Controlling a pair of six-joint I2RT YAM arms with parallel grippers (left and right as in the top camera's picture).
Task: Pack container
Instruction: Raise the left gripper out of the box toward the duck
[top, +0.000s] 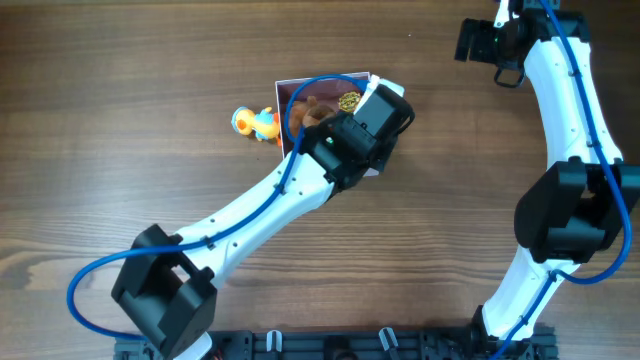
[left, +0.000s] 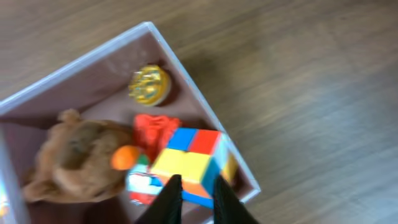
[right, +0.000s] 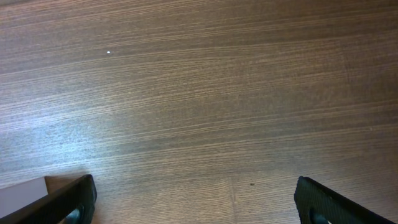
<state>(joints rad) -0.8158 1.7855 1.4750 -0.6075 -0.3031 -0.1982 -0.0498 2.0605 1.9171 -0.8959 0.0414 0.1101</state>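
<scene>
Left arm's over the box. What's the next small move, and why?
Probably move the left gripper left, toward the duck toy. Its fingers stand slightly apart above the colored cube, which already lies inside with nothing visibly held. The duck toy sits outside the container, not yet packed.

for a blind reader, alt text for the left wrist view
A square white container with a dusty-pink inside holds a multicoloured puzzle cube, brown plush toy, red toy and gold round trinket; the left gripper hovers above.

A dark brown wooden table with fine horizontal grain shows in every view, evenly lit.
</scene>
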